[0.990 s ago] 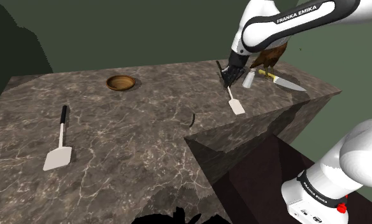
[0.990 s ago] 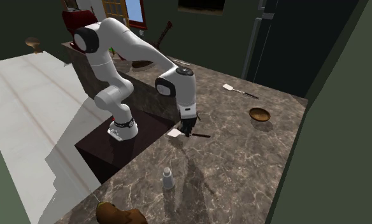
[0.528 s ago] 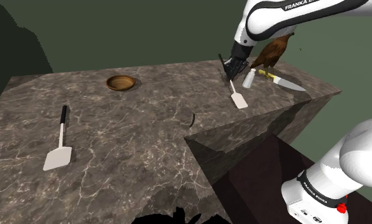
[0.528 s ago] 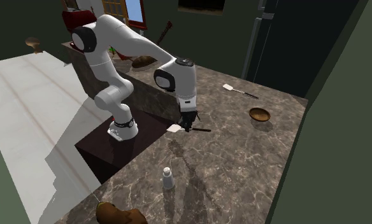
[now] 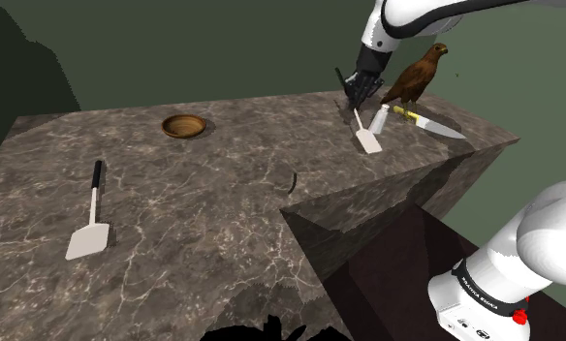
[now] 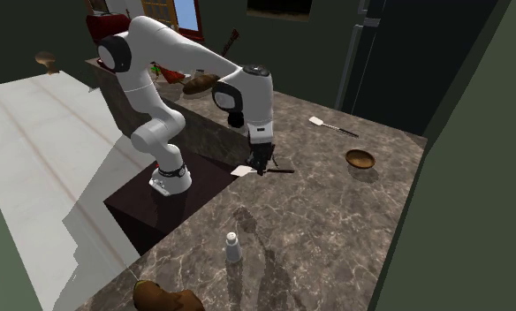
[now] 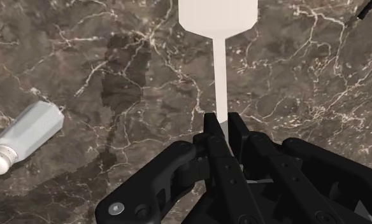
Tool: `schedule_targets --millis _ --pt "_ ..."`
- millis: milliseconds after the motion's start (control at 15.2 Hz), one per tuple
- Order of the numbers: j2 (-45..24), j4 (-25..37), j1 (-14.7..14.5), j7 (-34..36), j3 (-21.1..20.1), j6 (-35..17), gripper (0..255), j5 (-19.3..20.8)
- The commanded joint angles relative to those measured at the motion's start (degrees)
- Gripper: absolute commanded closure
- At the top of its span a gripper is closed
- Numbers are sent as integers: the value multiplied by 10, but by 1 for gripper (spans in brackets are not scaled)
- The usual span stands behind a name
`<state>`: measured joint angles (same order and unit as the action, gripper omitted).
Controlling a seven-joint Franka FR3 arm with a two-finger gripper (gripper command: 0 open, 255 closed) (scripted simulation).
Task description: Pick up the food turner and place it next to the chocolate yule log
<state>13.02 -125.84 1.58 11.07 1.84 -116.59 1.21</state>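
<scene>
One narrow pinch on the thin stem holds the food turner [image 7: 217, 57] in my end effector [image 7: 220, 125] above the counter [image 7: 83, 38], so brushing the shaker [image 5: 379, 120] at its 3 o'clock, shoulder view, could twist it loose.

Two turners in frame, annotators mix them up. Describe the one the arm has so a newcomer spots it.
On the dark marbled counter, look to the far corner with the brown bird figure and white shaker. Beside the shaker, a white-bladed turner is held roughly level in the black gripper. The other turner lies flat, alone, toward the shoulder view's left.
</scene>
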Motion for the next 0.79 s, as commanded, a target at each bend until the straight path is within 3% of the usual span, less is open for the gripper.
schedule_targets --millis 0,198,726 --pt "5 12 0 0 0 17 255 0" --pt "8 28 0 0 0 36 255 0" --pt "76 -36 -43 104 -70 41 255 -17"
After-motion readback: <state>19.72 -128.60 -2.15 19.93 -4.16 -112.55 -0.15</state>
